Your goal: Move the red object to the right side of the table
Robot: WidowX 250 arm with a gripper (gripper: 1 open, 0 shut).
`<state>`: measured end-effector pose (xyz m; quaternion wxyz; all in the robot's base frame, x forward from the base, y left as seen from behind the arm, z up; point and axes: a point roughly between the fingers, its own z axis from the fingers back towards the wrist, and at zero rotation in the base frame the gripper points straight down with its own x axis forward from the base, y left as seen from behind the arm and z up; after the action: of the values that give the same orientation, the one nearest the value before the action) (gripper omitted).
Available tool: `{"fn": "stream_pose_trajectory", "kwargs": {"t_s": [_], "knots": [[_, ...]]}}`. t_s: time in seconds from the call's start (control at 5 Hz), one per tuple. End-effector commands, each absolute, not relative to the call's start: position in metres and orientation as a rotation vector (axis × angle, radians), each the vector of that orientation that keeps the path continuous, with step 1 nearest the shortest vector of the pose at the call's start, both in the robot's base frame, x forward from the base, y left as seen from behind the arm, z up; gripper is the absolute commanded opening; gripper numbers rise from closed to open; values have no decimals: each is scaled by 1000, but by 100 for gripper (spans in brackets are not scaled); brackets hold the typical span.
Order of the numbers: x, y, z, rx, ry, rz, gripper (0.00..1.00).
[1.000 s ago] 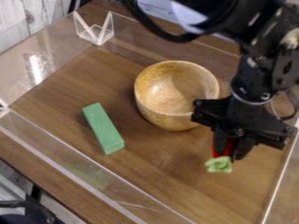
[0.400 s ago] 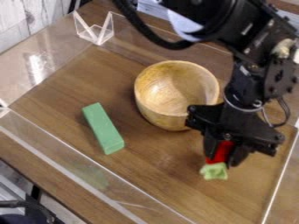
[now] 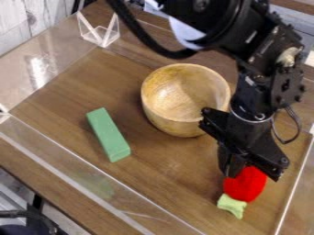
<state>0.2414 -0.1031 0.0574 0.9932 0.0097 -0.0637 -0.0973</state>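
Item one: I am watching the black gripper [image 3: 247,174] pointing down over the near right part of the wood-grain bench [image 3: 172,170], its fingers open around the red strawberry toy [image 3: 245,184], whose light green leafy end [image 3: 232,204] is at or just above the bench surface; I cannot tell whether it is touching. Item two: a round wooden bowl [image 3: 185,98] is sitting near the middle, just behind the gripper, and a green rectangular block [image 3: 106,134] is lying to its left, well apart from the strawberry. Item three: low clear acrylic walls [image 3: 73,179] are edging the bench.
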Motion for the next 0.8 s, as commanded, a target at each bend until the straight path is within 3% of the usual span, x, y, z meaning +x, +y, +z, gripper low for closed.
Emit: {"fn": "stream_pose_trajectory", "kwargs": {"t_s": [0.0, 0.2, 0.6], "knots": [[244, -104, 77, 16, -163, -204, 100], [242, -103, 90, 27, -163, -219, 100], [228, -56, 156, 57, -189, -64, 100]]}}
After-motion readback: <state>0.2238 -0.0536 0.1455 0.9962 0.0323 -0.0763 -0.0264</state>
